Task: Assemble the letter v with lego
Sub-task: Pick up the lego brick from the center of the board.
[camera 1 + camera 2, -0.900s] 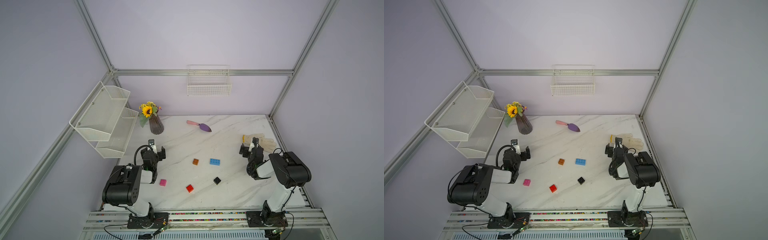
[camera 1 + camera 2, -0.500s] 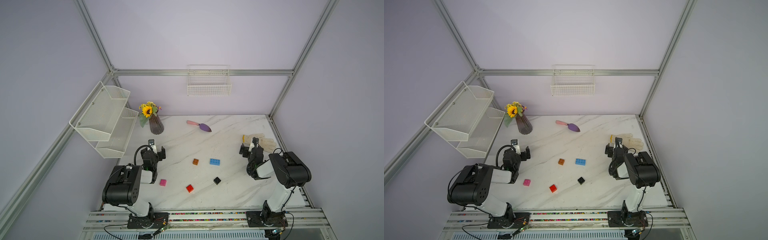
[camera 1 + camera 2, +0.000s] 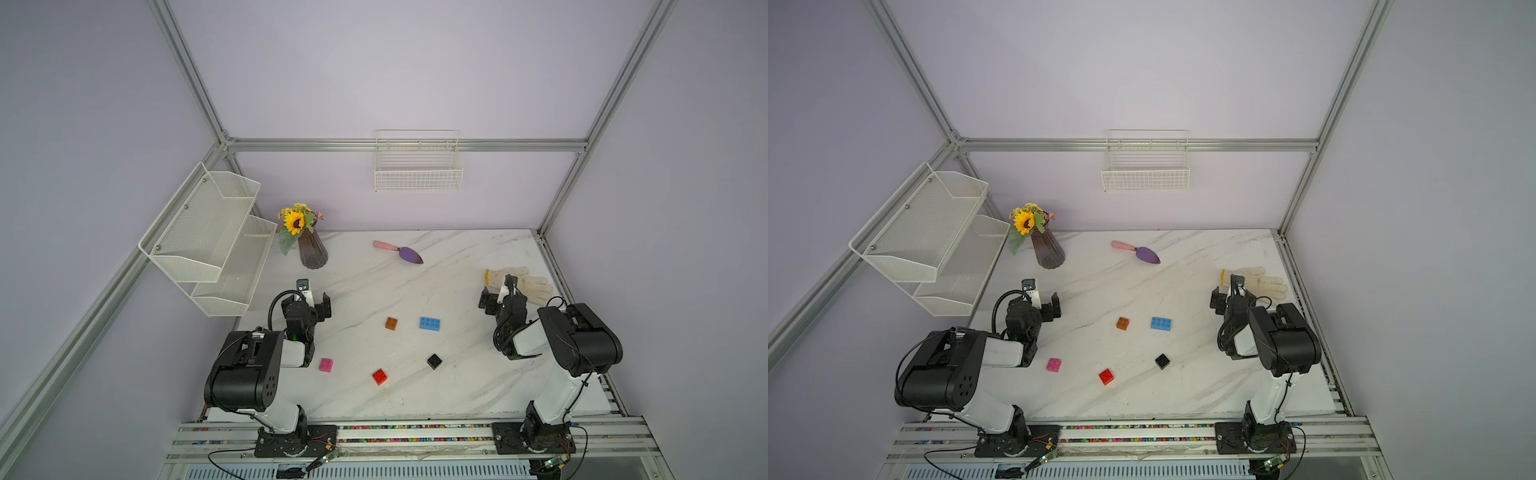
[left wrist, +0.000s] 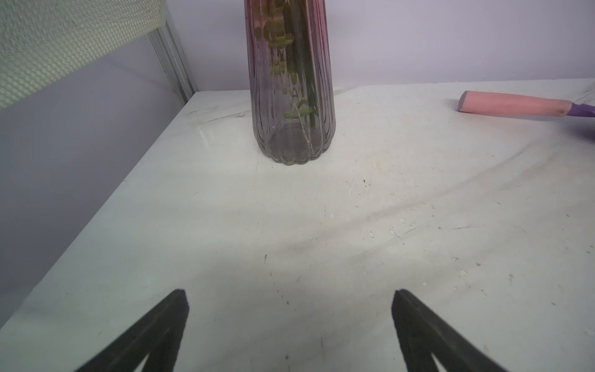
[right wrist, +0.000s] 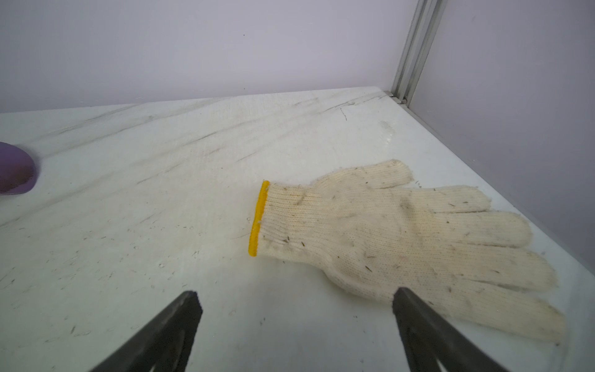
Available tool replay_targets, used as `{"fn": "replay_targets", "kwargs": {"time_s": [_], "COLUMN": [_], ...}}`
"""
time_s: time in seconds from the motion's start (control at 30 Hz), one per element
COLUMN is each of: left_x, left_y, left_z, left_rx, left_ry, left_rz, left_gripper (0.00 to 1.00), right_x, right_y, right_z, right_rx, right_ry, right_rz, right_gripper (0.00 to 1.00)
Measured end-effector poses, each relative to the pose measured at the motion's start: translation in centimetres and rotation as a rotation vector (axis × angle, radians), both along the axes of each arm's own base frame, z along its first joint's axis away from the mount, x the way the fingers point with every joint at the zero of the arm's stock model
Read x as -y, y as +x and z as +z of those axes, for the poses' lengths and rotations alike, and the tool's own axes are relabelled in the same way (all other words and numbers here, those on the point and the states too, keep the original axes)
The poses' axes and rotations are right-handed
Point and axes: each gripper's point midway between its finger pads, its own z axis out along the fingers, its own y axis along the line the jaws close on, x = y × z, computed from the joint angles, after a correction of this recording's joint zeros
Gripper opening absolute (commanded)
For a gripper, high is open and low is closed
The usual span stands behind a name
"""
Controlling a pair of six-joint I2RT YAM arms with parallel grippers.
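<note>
L tool: jaws fully apart, nothing gripped. In the left wrist view its dark, tapered fingertips stand over bare counter, facing a ribbed tinted-glass vase w/ green stems inside. R tool: jaws equally wide, nothing gripped. It sits just near of a cream knit glove w/ yellow cuff edge, which lies flat and is flecked w/ debris.

Counter: white marble-pattern slab, grey veins, scuffed. Trowel, w/ pink handle and purple blade, lies at far ctr.

Lego: five glossy studded plastic bricks, each single, all apart from one another, flat on the counter.
- Pink brick: small square, near of L tool, beside L arm.
- Orange-brown brick: small square, right of L tool, approx. mid-counter.
- Light-blue brick: longer rectangle, just right of orange-brown, between both tools, left of R tool.
- Black brick: small square, near-left of R tool.
- Red brick: small square, closest to near edge, between pink and black.

All five bricks lie apart from both tools.
</note>
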Motion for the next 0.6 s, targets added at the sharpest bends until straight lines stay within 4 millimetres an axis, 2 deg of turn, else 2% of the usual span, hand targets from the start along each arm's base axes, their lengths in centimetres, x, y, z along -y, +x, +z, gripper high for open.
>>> {"fn": "replay_targets", "kwargs": {"time_s": [0.23,0.43,0.5,0.6], "left_x": [0.0,0.0,0.6,2.8], "left_y": [0.0,0.3,0.9,3.3], "left_z": [0.0,0.1,0.9,3.5], "left_rx": [0.000,-0.026,-0.048,-0.080], "left_ry": [0.000,0.004,0.013,0.027], "left_rz": [0.001,-0.003,-0.032,-0.141], "left_gripper": [1.00,1.00,1.00,1.00], "right_x": [1.2,1.5,1.6,1.6], "right_y": [-0.3,-0.9,-1.9,-4.1], "right_z": [0.2,0.5,0.8,1.0], "right_rx": [0.010,0.027,0.056,0.079], "right_ry": [-0.015,-0.017,-0.013,-0.029], "right_rz": [-0.089,-0.106,-0.103,-0.120], "right_gripper": [0.97,0.97,0.97,0.97]}}
